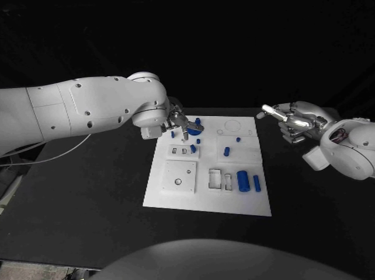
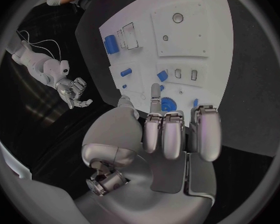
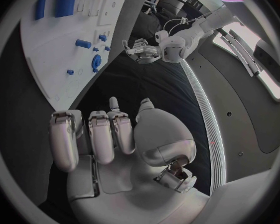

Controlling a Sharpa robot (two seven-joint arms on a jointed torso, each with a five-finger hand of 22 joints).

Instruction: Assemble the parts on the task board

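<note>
The white task board (image 1: 206, 195) lies mid-table with several blue parts on it. A blue gear (image 1: 194, 129) sits near the board's far left corner. My left hand (image 1: 177, 124) hovers right over that corner; in the left wrist view one finger (image 2: 155, 95) reaches out beside the gear (image 2: 170, 104), while the other fingers (image 2: 176, 134) are curled, and nothing is held. My right hand (image 1: 290, 121) hangs off the board's far right side, thumb and one finger apart, holding nothing. A big blue cylinder (image 1: 243, 181) and a thinner one (image 1: 256, 183) lie at the near right.
A blue peg (image 1: 226, 151) lies mid-board, and small blue pieces (image 1: 193, 148) stand near the left hand. Recessed slots (image 1: 215, 178) and a square plate (image 1: 179, 177) take up the board's near half. Black table (image 1: 86, 192) surrounds the board.
</note>
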